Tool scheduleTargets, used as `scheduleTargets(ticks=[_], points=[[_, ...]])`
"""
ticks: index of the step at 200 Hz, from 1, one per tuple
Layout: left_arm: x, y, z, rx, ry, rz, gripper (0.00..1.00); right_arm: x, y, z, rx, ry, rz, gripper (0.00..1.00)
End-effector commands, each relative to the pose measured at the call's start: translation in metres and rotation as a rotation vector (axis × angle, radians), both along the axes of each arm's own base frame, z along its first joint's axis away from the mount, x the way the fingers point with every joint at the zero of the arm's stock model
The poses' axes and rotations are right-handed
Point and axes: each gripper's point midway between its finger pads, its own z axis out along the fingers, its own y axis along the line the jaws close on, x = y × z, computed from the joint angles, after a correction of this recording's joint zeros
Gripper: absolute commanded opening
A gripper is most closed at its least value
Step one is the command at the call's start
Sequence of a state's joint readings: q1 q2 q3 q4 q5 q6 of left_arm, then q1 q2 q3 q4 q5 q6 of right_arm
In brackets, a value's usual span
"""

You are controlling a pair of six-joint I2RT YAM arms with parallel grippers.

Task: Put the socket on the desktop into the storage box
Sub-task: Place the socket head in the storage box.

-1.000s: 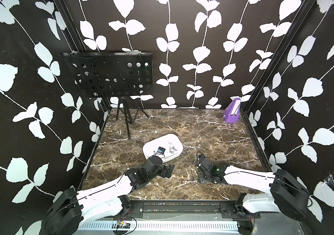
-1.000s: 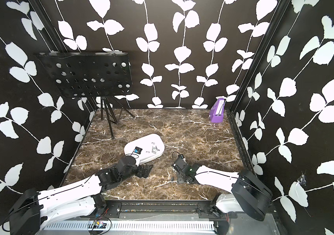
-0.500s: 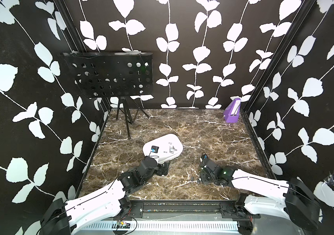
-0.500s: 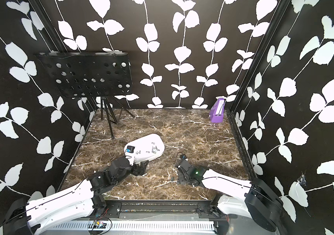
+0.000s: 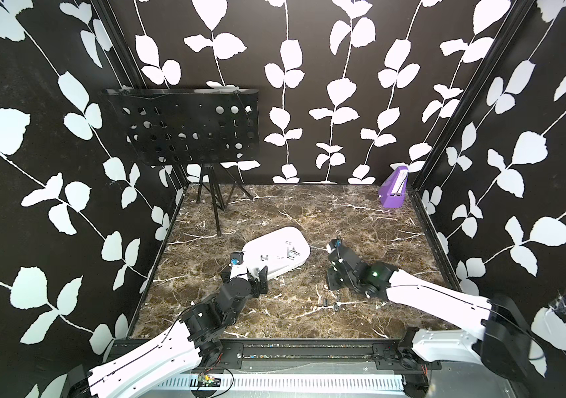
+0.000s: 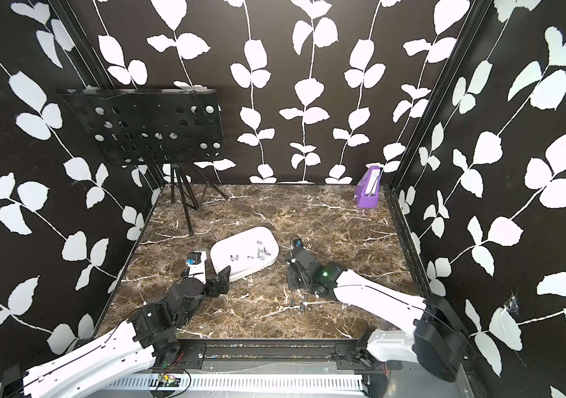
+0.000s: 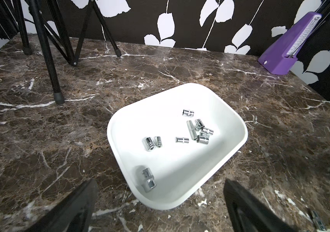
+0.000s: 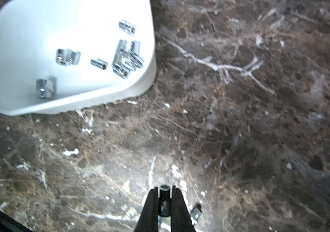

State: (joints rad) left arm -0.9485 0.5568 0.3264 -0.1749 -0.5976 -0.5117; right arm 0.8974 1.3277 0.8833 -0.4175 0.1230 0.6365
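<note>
Socket pinched in right gripper, left gripper spread wide beside storage box

White storage box holds chrome sockets; a dark socket sits clamped in the right pincer.

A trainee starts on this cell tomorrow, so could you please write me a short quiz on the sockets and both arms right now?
1. True or false: the left gripper has its jaws shut.
2. The right gripper holds: A) a socket; B) the purple box; C) nothing.
3. Where do the loose sockets lie?
Key: 1 false, they stand wide open. 2 A. 3 On the tabletop by the right arm, outside the storage box.
</note>
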Motion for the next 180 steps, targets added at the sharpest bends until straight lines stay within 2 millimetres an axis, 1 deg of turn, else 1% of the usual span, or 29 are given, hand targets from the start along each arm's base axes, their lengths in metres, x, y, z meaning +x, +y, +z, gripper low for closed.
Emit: scheduleTargets(ticks=[1,3,20,22,25,38,42,44,49,60,62,77,81,83,92,111,131,144,156,180], points=[[-0.001,-0.005,0.004,-0.021,-0.011,-0.02,0.99,0.023,0.039,0.015,0.066,-0.017,0.021,0.08],[-0.001,-0.005,0.004,-0.02,-0.012,-0.02,0.99,0.026,0.043,0.019,0.076,-0.024,0.023,0.08],[0.0,-0.004,0.002,-0.017,-0.008,-0.012,0.99,0.045,0.074,0.022,0.089,-0.03,0.037,0.08],[0.0,-0.004,0.002,-0.016,-0.007,-0.012,0.99,0.047,0.077,0.026,0.096,-0.038,0.04,0.08],[0.0,-0.004,0.002,-0.013,-0.006,-0.01,0.99,0.049,0.082,0.018,0.081,-0.026,0.044,0.08],[0.001,-0.004,0.002,-0.011,-0.005,-0.008,0.99,0.065,0.105,0.02,0.086,-0.038,0.05,0.08],[0.001,-0.004,0.001,-0.009,-0.002,-0.009,0.99,0.066,0.109,0.014,0.076,-0.031,0.054,0.08],[0.001,-0.005,0.001,-0.012,-0.003,-0.009,0.99,0.071,0.116,0.023,0.093,-0.045,0.055,0.08],[0.001,-0.005,0.001,-0.011,-0.001,-0.009,0.99,0.077,0.125,0.024,0.093,-0.046,0.059,0.08],[0.001,-0.006,0.0,-0.008,0.005,-0.012,0.99,0.088,0.137,0.021,0.084,-0.048,0.054,0.08],[0.001,-0.006,0.0,-0.008,0.005,-0.014,0.99,0.09,0.139,0.023,0.088,-0.051,0.053,0.08],[0.001,-0.006,-0.001,-0.005,0.01,-0.009,0.99,0.102,0.153,0.016,0.069,-0.045,0.052,0.1],[0.001,-0.006,-0.002,-0.004,0.01,-0.008,0.99,0.104,0.154,0.011,0.051,-0.039,0.052,0.11],[0.001,-0.006,-0.002,-0.004,0.01,-0.006,0.99,0.105,0.156,0.014,0.052,-0.042,0.055,0.11],[0.001,-0.006,-0.001,-0.005,0.011,-0.006,0.99,0.11,0.161,0.006,0.023,-0.029,0.053,0.12],[0.002,-0.004,-0.002,0.0,0.013,0.0,0.99,0.119,0.167,-0.001,-0.012,-0.024,0.05,0.13],[0.002,-0.002,-0.002,0.004,0.011,0.013,0.99,0.122,0.171,-0.004,-0.02,-0.026,0.053,0.16],[0.002,0.0,-0.001,0.004,0.01,0.019,0.99,0.122,0.17,-0.002,-0.018,-0.033,0.057,0.18],[0.002,0.0,-0.002,0.004,0.01,0.019,0.99,0.121,0.17,0.001,-0.012,-0.037,0.062,0.21],[0.002,-0.001,-0.002,0.004,0.012,0.016,0.99,0.118,0.167,0.008,0.004,-0.048,0.069,0.36]])
